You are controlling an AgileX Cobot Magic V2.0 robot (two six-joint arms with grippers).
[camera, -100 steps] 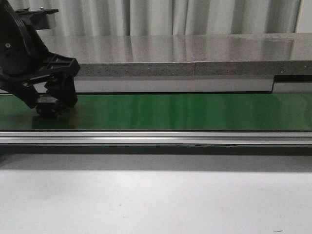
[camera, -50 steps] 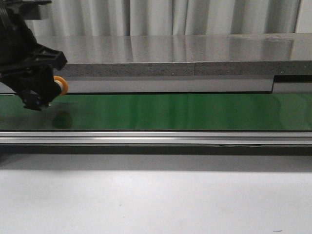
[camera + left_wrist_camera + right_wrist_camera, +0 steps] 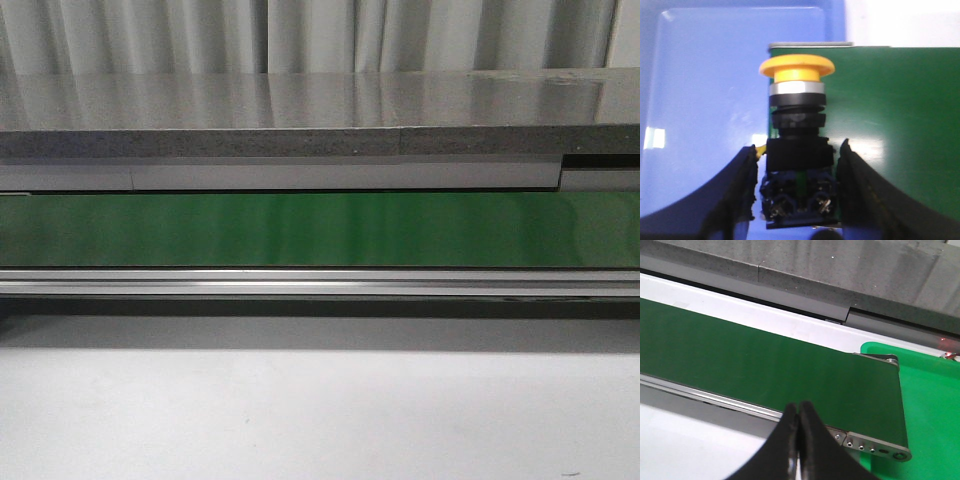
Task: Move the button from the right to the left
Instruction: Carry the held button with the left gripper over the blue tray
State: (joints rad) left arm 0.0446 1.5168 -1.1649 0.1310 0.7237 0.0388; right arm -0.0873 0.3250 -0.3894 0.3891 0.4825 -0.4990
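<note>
The button [image 3: 796, 67] shows only in the left wrist view: a round orange-yellow cap, a silver ring and a black boxy body. My left gripper [image 3: 798, 150] is shut on its black body, one finger on each side. It hangs in the air over the end of the green belt [image 3: 890, 115] and a blue tray [image 3: 705, 100]. My right gripper [image 3: 799, 407] is shut and empty, above the belt's front rail near the belt's right end. Neither gripper nor the button shows in the front view.
The green conveyor belt [image 3: 320, 228] runs across the front view, with a metal rail [image 3: 320, 282] in front and a grey shelf [image 3: 320, 100] behind. A green bin [image 3: 930, 405] sits past the belt's right end. The white table [image 3: 320, 410] lies in front.
My left gripper, at the belt's far left on the button, rose with it and moved left out of the front view.
</note>
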